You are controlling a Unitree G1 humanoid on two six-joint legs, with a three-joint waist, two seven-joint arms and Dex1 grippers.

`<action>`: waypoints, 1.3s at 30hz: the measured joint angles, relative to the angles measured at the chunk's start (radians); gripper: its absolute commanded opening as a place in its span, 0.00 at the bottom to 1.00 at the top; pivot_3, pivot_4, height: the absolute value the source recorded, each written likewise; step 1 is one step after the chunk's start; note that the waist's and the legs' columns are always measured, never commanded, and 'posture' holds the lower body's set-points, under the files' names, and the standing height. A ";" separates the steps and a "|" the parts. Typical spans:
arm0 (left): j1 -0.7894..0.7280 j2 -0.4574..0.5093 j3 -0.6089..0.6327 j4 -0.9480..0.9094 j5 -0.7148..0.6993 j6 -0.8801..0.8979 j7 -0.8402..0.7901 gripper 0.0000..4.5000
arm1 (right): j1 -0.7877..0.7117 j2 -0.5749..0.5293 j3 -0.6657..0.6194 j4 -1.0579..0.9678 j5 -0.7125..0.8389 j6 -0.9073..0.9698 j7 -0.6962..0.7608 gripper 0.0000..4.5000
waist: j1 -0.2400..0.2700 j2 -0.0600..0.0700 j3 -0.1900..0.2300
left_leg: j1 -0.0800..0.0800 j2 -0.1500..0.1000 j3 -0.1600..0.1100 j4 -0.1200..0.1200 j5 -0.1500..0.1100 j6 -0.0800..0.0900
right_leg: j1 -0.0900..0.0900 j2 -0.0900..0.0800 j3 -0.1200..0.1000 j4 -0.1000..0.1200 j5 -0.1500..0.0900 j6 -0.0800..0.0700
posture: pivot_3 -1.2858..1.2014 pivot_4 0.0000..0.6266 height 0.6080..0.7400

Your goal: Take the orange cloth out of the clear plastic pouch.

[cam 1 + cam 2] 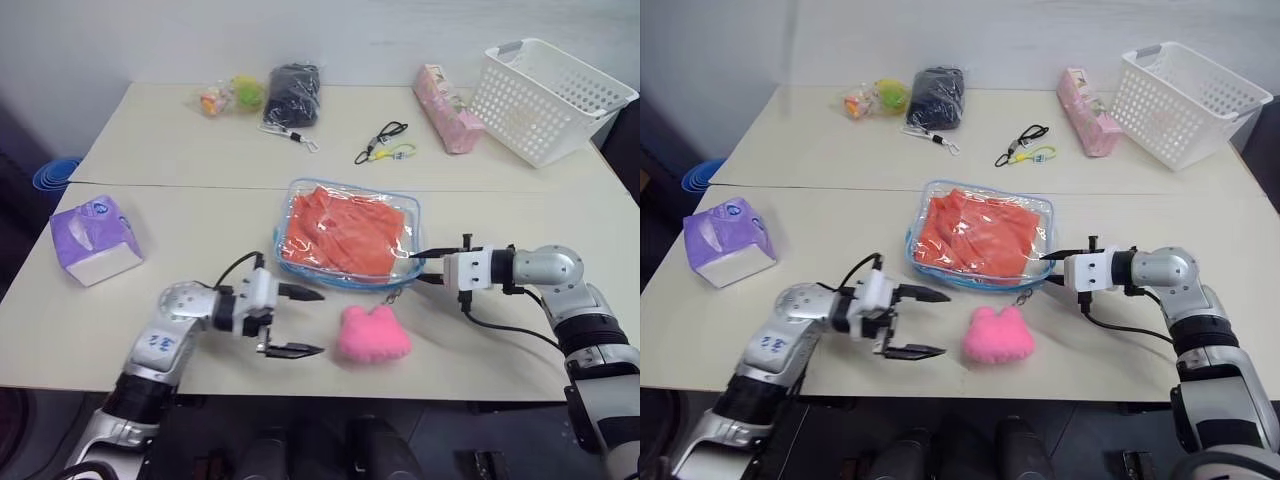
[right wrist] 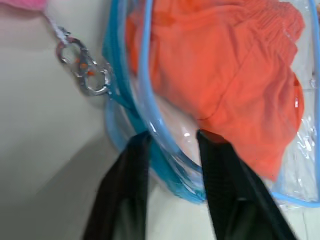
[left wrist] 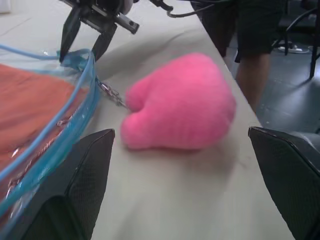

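Observation:
The clear plastic pouch (image 1: 411, 214) with light blue trim lies flat mid-table, and the orange cloth (image 1: 345, 235) is folded inside it. My right gripper (image 1: 418, 266) comes in from the right and is open around the pouch's near right corner. In the right wrist view its two fingers (image 2: 215, 165) straddle the blue edge, with the pouch's metal clasp (image 2: 85, 75) beside them. My left gripper (image 1: 320, 322) hovers open in front of the pouch, pointing at a pink plush (image 1: 373, 335) and apart from it.
A purple tissue pack (image 1: 95, 240) sits at the left. Along the back lie a white lattice basket (image 1: 545, 100), a pink package (image 1: 447, 108), a lanyard (image 1: 383, 143), a black bag (image 1: 293, 95) and small toys (image 1: 232, 97). A person's legs (image 3: 245, 30) stand beside the table.

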 measured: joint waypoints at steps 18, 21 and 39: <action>-0.157 -0.214 -0.178 0.248 0.151 -0.030 0.082 0.38 | -0.026 0.001 0.002 0.053 0.017 0.025 0.003 0.00 | 0.001 0.000 0.000 | 0.000 0.000 0.000 0.007 0.000 0.000 | 0.001 0.000 0.000 0.003 0.000 0.000 | 0.52 0.24 1.00; -0.156 -0.200 -0.169 0.244 0.132 -0.027 0.058 0.19 | -0.022 0.001 0.001 0.051 0.031 0.033 0.007 0.00 | 0.001 0.000 0.000 | 0.000 0.000 0.000 0.007 0.000 0.000 | 0.001 0.000 0.000 0.003 0.000 0.000 | 0.52 0.24 1.00; -0.161 0.272 0.182 0.514 -0.002 -0.005 -0.068 0.01 | 0.035 -0.083 -0.007 0.054 0.098 -0.015 0.078 0.00 | -0.003 0.001 0.000 | 0.000 0.001 -0.001 0.006 0.000 0.000 | 0.001 0.000 -0.001 0.003 0.000 0.000 | 0.52 0.24 1.00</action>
